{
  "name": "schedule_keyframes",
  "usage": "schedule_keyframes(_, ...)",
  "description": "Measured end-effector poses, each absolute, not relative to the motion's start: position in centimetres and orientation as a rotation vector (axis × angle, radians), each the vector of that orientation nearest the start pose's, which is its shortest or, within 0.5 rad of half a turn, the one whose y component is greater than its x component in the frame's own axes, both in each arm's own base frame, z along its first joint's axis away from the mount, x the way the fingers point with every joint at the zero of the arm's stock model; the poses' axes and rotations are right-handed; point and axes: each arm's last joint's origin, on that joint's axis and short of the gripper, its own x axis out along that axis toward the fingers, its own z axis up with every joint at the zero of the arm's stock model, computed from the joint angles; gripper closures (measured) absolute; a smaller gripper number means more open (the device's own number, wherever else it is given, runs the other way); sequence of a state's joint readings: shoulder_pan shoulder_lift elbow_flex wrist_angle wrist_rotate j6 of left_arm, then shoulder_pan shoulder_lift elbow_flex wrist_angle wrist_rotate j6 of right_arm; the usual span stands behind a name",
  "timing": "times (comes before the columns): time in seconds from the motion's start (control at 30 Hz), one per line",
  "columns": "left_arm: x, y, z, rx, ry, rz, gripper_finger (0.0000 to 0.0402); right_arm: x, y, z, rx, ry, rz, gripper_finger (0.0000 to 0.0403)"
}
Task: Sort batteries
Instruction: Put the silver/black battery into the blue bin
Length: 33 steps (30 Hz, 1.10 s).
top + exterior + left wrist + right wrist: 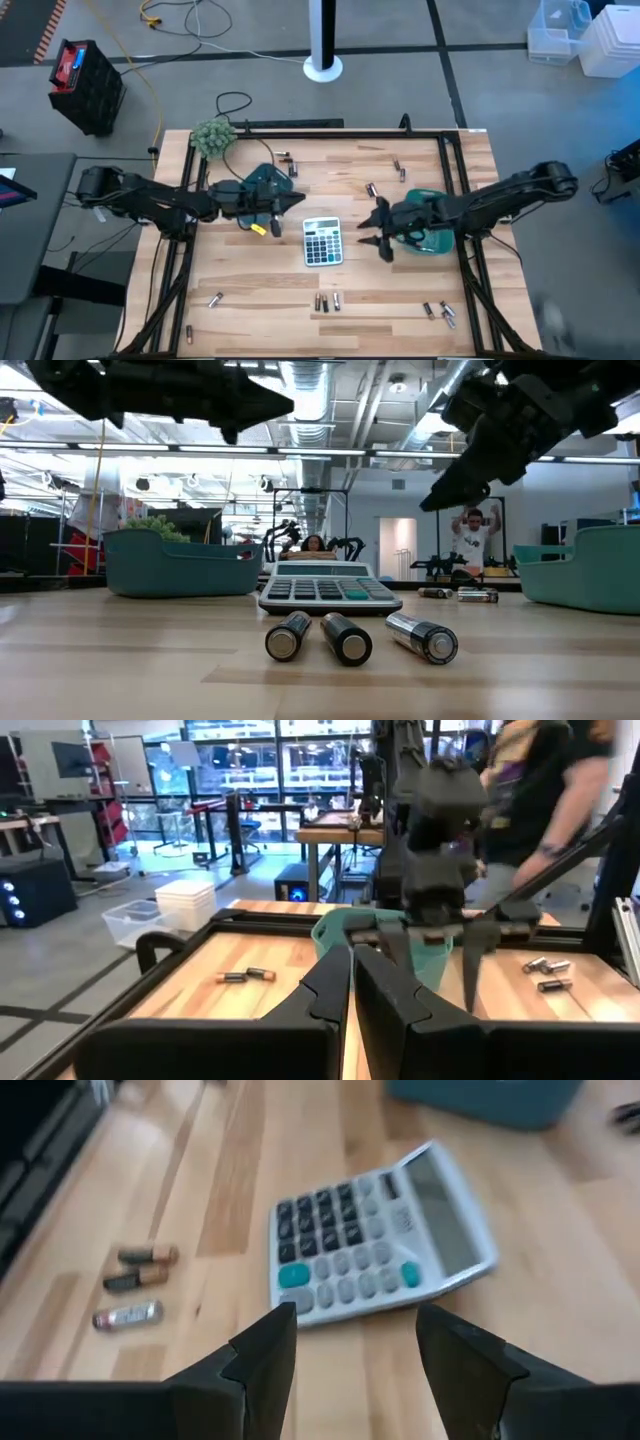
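Observation:
Batteries lie scattered on the wooden table: three near the front edge (328, 301) (345, 638), others at the front right (440, 313), front left (215, 298) and far side (372, 188). My right gripper (372, 230) (355, 1342) hangs open above the table just right of the grey calculator (322, 240) (380, 1240), tilted down toward it, nothing between its fingers. Three batteries (135, 1280) lie left of the calculator in its wrist view. My left gripper (298, 200) (350, 985) is shut and level, raised over the left teal tray (262, 183), holding nothing.
A second teal tray (432, 238) stands under my right arm. A green plant-like ball (213, 136) sits at the table's far left corner. A black frame (320, 130) rims the table. People show in the room beyond (475, 525).

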<state>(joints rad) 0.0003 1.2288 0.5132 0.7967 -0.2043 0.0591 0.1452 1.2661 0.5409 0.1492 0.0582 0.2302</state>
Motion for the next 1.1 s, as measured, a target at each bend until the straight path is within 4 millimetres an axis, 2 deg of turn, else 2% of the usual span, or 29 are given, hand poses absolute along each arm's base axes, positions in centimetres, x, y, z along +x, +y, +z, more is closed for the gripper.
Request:
schedule_keyframes(0.17, 24.4, 0.3, 24.8, 0.052, -0.076, 0.200, 0.0388, 26.0, 5.0, 18.3, 0.138, 0.645, 0.060, 0.0180)
schedule_keyframes(0.47, 24.3, 0.1, 24.4, 0.065, -0.027, 0.208, 0.0388, 28.0, 7.2, 17.9, 0.089, 0.749, 0.110, 0.0180)
schedule_keyframes(0.8, 24.3, 0.2, 24.4, 0.030, -0.028, 0.216, 0.0388, 30.9, 12.0, 18.6, -0.017, 0.920, 0.205, 0.0172)
schedule_keyframes(0.97, 24.3, -0.4, 24.4, -0.011, -0.032, 0.195, 0.0388, 32.0, 14.6, 18.0, -0.108, 0.991, 0.270, 0.0152)
schedule_keyframes(1.1, 24.3, -1.0, 24.3, -0.013, -0.022, 0.180, 0.0388, 32.7, 15.8, 17.7, -0.200, 1.041, 0.319, 0.0137)
